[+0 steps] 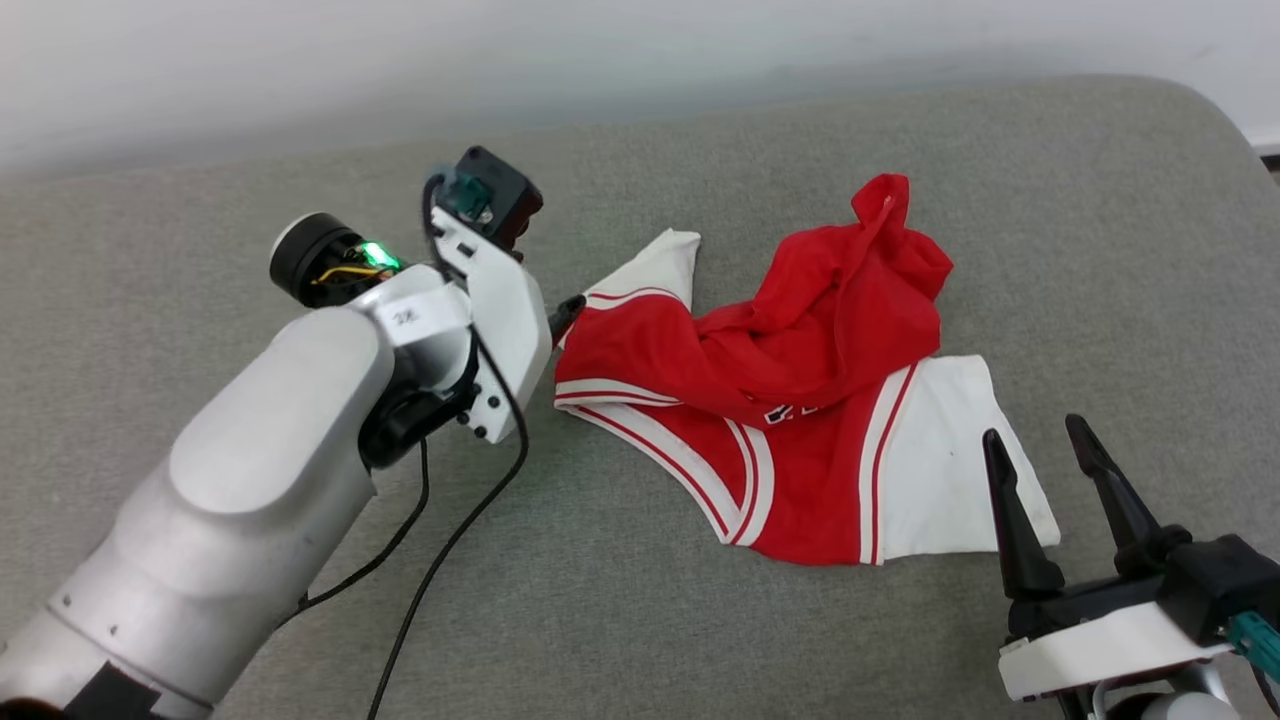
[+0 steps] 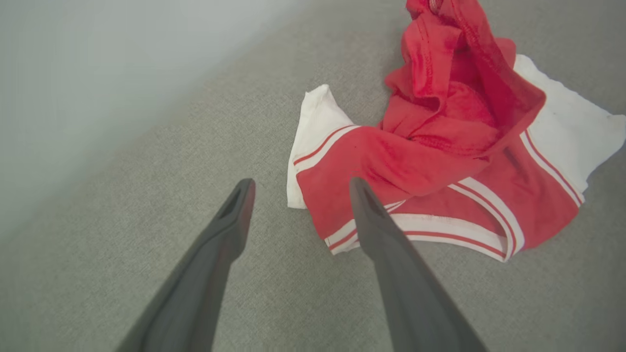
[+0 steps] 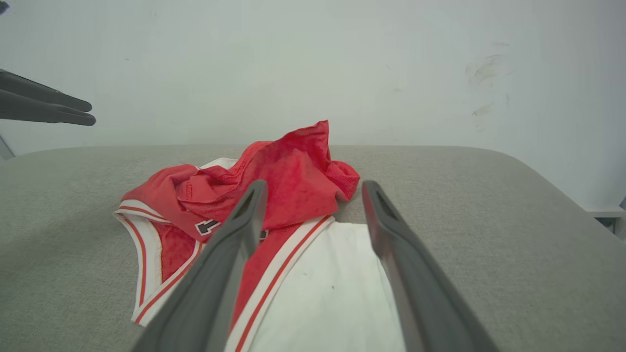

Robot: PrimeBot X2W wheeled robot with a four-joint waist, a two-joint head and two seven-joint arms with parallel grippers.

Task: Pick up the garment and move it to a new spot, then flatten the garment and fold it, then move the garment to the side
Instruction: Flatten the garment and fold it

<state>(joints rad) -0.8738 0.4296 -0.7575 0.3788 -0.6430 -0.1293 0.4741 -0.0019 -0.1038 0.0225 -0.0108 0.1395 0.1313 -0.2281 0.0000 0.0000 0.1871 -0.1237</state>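
The garment (image 1: 800,400) lies crumpled on the grey padded surface: red body bunched up in a heap, one white sleeve (image 1: 940,460) spread flat at the right, another white sleeve (image 1: 665,265) at the left. My left gripper (image 2: 301,186) is open and empty, hovering just left of the garment (image 2: 415,161) by its striped hem. One dark fingertip (image 1: 568,312) shows past the left wrist. My right gripper (image 1: 1035,435) stands open and empty at the lower right, close to the flat sleeve's corner. In the right wrist view the right gripper (image 3: 314,186) points at the garment (image 3: 293,166).
The grey padded surface (image 1: 700,620) stretches wide, with a rounded far-right corner (image 1: 1215,120). A pale wall (image 1: 600,60) rises behind it. Black cables (image 1: 440,560) hang from my left arm over the surface. The left gripper's fingers (image 3: 49,105) show at the right wrist view's left edge.
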